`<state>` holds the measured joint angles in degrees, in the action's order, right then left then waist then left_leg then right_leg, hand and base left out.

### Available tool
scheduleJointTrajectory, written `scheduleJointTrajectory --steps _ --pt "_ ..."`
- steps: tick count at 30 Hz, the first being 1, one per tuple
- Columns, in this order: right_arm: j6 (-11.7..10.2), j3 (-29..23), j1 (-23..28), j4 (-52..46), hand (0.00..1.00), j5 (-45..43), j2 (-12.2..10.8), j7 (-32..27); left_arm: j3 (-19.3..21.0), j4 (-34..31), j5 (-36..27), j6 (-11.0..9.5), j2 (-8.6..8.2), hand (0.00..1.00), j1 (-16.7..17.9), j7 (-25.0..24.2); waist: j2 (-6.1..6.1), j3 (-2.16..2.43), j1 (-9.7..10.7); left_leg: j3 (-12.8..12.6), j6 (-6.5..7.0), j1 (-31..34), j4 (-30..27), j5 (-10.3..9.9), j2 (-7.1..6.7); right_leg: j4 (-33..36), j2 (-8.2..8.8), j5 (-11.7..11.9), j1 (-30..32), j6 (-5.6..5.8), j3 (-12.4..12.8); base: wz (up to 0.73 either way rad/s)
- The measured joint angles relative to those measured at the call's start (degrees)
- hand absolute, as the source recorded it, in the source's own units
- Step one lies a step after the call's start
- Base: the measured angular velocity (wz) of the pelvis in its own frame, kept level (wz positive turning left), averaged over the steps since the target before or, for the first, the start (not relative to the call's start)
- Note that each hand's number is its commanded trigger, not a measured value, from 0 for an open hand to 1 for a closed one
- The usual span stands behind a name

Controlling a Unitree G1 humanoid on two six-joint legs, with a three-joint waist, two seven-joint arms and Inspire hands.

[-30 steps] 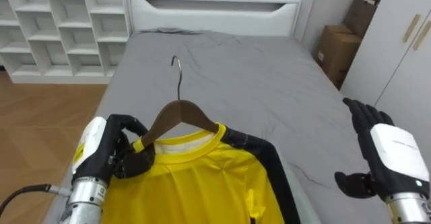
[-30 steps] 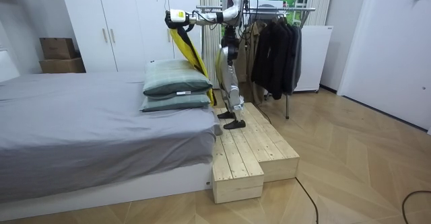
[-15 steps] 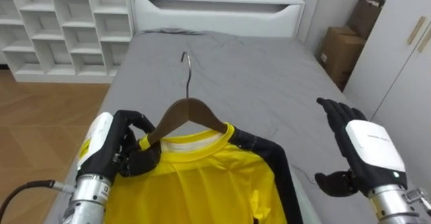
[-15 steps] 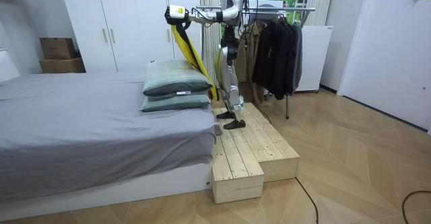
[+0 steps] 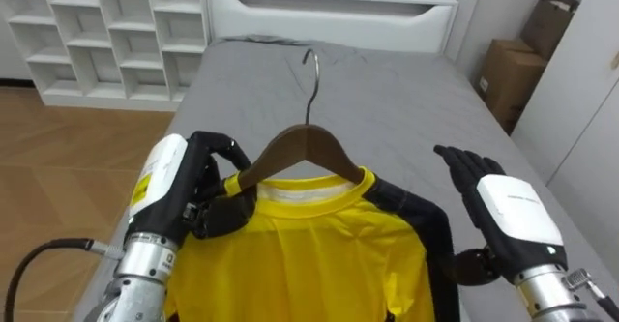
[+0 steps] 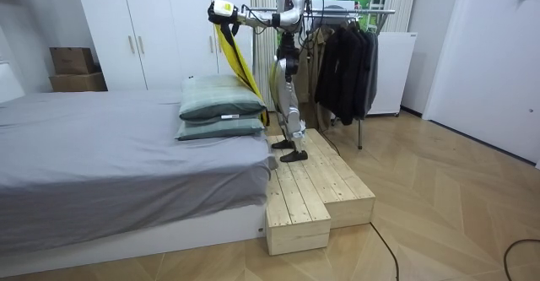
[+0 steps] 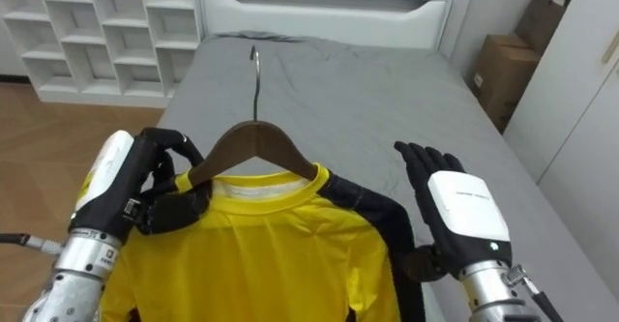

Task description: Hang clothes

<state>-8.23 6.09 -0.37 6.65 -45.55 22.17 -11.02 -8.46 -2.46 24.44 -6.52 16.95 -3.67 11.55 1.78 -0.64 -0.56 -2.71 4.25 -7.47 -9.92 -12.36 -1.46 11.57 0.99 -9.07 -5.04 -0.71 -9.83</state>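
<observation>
- Yellow shirt [image 5: 319,245] with black sleeves sits on a wooden hanger [image 5: 300,148], held up in the air over the grey bed [image 5: 387,100]. Its collar is just under the hanger's neck, and the wire hook [image 5: 311,66] points to 12 o'clock, catching nothing.
- Left hand [image 5: 193,191], at 8 o'clock in the eye view, is clamped on the hanger's left arm, with its fingers curled round the wood and the cloth over it.
- Right hand [image 5: 503,211], at 4 o'clock, has its fingers straight and spread. It holds nothing and is just beside the shirt's dark sleeve, apart from it.
- White shelves [image 5: 97,22] stand at 10 o'clock and a cardboard box [image 5: 508,71] at 2 o'clock, both off the bed.
- Room view: the robot stands on a wooden platform [image 6: 321,188] at the pillow end of the bed and faces it, with the shirt raised high. The clothes rack [image 6: 354,13] with dark garments is behind it, at 3 o'clock from its body.
- Step in hand, as I judge it: the shirt is already on the hanger and lifted, and the carry to the rack is not yet done.
- Next move likely calls for turning round to the rack, keeping the hook upright and above the rail, then lowering it on. The free hand could steady the far shoulder so the shirt does not slip off.
</observation>
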Motion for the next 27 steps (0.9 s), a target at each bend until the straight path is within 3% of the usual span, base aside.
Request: scheduleJointTrajectory --steps 4,15,19,27 --pt "-0.61 1.8 -0.92 0.03 0.0 0.0 0.0 -0.04 -0.19 -0.54 0.0 -0.11 0.02 1.0 0.0 -0.99 -0.78 0.02 -0.02 0.07 0.0 0.0 -0.24 0.0 -0.05 -0.02 0.09 0.0 -0.1 0.0 -0.11 0.0" --pt "-1.3 4.03 -1.0 2.02 0.0 0.35 -0.28 -1.22 -0.88 -0.63 -0.18 -1.14 0.09 1.0 0.0 -1.04 -0.68 -0.04 -0.13 0.01 0.0 -0.1 -0.22 0.0 -0.03 -0.03 0.08 -0.01 -0.32 0.01 -0.08 0.0" --pt "-1.04 4.76 -2.89 2.22 0.0 0.34 -0.29 -1.43 -0.98 -0.83 -0.17 -1.14 0.09 1.0 -0.2 -1.04 -0.32 -0.27 -0.27 -0.01 0.0 0.2 -0.12 0.0 -0.02 -0.02 0.02 -0.01 0.06 0.01 -0.09 0.0" --pt "-0.94 6.35 -4.81 3.63 0.0 0.32 -1.07 -2.18 -1.31 -0.92 0.0 -1.13 -0.11 1.0 -0.39 -1.05 -0.16 -0.23 -1.37 -0.16 0.0 -0.01 0.18 0.0 -0.01 0.0 -0.01 0.0 0.03 0.01 -0.13 0.0"
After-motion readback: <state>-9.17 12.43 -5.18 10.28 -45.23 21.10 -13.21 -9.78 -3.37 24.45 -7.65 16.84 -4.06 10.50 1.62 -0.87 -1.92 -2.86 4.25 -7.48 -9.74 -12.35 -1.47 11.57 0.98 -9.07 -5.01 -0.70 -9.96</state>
